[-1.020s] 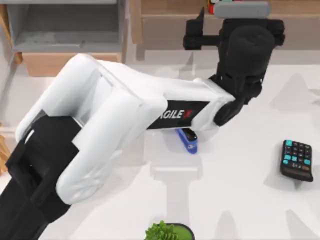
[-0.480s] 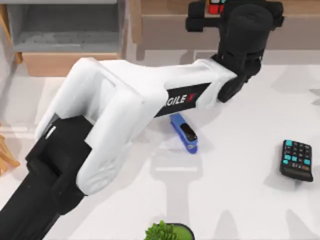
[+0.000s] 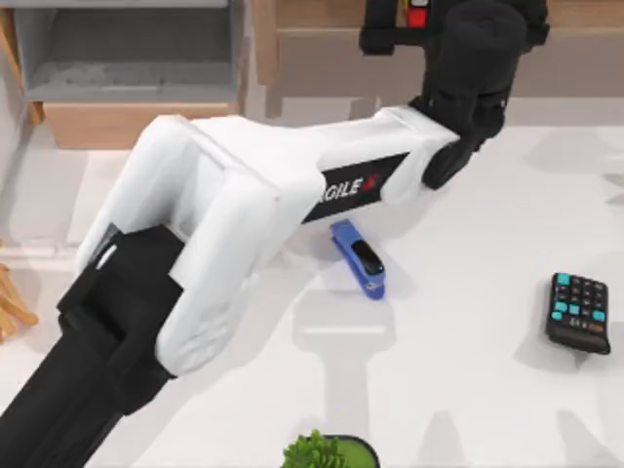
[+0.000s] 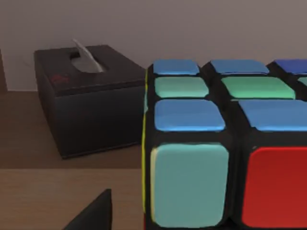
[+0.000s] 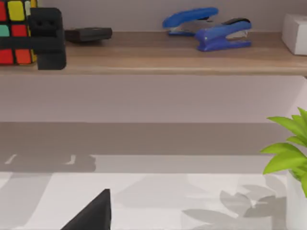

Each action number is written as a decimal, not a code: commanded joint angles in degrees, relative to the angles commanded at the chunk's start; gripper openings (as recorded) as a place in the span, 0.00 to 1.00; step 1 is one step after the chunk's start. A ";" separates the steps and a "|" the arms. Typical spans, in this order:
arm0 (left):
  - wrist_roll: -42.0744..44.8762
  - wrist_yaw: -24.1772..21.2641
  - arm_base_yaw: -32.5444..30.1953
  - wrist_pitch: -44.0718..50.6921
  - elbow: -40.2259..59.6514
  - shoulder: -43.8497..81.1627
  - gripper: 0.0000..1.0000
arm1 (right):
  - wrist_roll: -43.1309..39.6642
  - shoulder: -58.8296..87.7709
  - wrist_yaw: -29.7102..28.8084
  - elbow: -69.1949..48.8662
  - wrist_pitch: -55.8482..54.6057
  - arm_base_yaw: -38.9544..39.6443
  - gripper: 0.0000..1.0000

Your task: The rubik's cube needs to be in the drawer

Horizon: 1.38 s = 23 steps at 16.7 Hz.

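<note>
Left gripper [image 3: 414,15] is up at the long wooden shelf [image 3: 322,63] along the desk's far edge, right at the rubik's cube [image 4: 225,143]. One dark finger [image 5: 45,38] stands across the cube's face in the right wrist view, and the cube sits very close to the left wrist camera, so the fingers probably bracket it, but whether they are clamped or just around it I cannot tell. Cube sits on the shelf, near a black tissue box [image 4: 86,96].

Drawer [image 3: 127,58] is at the far left corner of the desk [image 3: 468,390], open, grey inside, well apart from the cube.

Right gripper [image 5: 91,213] is parked low, facing the shelf; finger state not visible.

Risks: a shallow or off-centre grip lets the cube twist or slip on lift; swinging toward the drawer, the arm could clip the shelf's edge. Blue stapler [image 3: 359,258] and calculator [image 3: 580,312] lie on the desk, plant [image 3: 327,453] at the near edge.
</note>
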<state>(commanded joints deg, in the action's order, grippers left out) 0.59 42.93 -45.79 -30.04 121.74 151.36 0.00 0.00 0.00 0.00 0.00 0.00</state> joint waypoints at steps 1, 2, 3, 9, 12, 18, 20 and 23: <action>0.00 0.00 0.00 0.00 0.00 0.00 0.85 | 0.00 0.00 0.00 0.00 0.00 0.00 1.00; 0.00 0.00 0.00 0.00 0.00 0.00 0.77 | 0.00 0.00 0.00 0.00 0.00 0.00 1.00; 0.00 0.00 0.00 0.00 0.00 0.00 0.70 | 0.00 0.00 0.00 0.00 0.00 0.00 1.00; 0.00 0.00 0.00 0.00 0.00 0.00 0.25 | 0.00 0.00 0.00 0.00 0.00 0.00 1.00; 0.00 0.00 0.00 0.00 0.00 0.00 0.02 | 0.00 0.00 0.00 0.00 0.00 0.00 1.00; 0.00 0.00 0.00 0.00 0.00 0.00 0.00 | 0.00 0.00 0.00 0.00 0.00 0.00 1.00; 0.00 0.00 0.00 0.00 0.00 0.00 0.00 | 0.00 0.00 0.00 0.00 0.00 0.00 1.00; 0.12 0.24 -0.47 -0.07 -0.92 -1.04 0.00 | 0.00 0.00 0.00 0.00 0.00 0.00 1.00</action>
<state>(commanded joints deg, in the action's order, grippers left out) 0.71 43.17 -46.26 -30.11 120.82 150.32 0.00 0.00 0.00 0.00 0.00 0.00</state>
